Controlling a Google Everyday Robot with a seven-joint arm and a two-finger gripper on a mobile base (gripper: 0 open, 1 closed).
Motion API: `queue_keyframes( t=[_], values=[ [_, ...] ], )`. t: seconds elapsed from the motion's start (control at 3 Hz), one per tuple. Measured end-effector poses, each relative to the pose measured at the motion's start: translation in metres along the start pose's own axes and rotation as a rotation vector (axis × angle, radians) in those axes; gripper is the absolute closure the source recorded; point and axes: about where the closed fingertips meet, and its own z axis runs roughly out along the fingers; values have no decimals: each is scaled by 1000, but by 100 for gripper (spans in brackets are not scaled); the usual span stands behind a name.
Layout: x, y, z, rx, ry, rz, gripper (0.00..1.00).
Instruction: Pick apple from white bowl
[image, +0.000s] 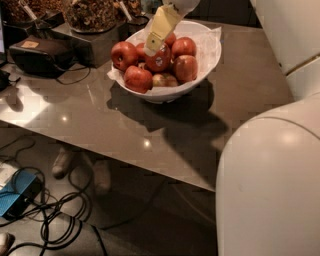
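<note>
The white bowl (209, 56), lined with crinkled white paper, stands on the grey table (100, 125) near its far edge. It holds several red apples and a pale yellowish one (161, 80). The apple (160, 61), dark red with a small pale oval sticker, lies in the middle of the pile. My gripper (152, 48), pale yellow, reaches down from the top of the camera view. Its tip is at the upper left of the sticker apple, touching or just above it.
A black device (37, 52) and dark containers of brown snacks (92, 17) stand at the table's far left. Cables (55, 220), a blue object (15, 197) and shoes (62, 162) lie on the floor. My white arm body (270, 185) fills the right side.
</note>
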Motion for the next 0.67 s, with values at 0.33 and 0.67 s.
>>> queue_keyframes(
  t=[0.33,0.67],
  values=[
    [3,-2,5,-19,4,24,7],
    [4,-7,13,-30,15,41,8]
  ],
)
